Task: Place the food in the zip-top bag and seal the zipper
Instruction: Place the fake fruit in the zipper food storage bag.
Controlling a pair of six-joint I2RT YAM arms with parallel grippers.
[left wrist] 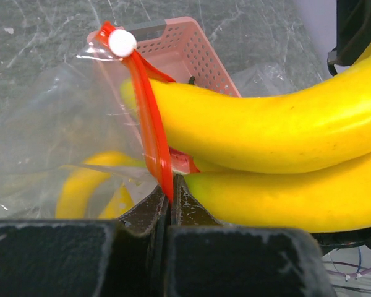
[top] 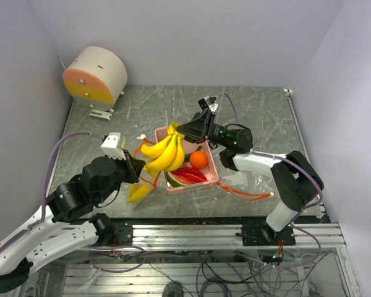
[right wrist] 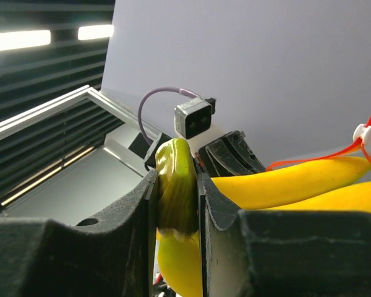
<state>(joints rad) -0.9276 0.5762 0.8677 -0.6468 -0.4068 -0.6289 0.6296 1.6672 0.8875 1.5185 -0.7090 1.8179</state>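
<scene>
My right gripper is shut on the green stem of a bunch of yellow bananas and holds it tilted over the left end of the pink tray. My left gripper is shut on the orange-red zipper strip of the clear zip-top bag, just left of the bunch. The strip's white slider stands above. At least two bananas lie inside the bag. An orange, red chili peppers and a watermelon slice lie in the tray.
A round cream and orange drum stands at the back left. More clear plastic with an orange-red strip lies right of the tray. Walls close in the table on the left, back and right. A metal rail runs along the front edge.
</scene>
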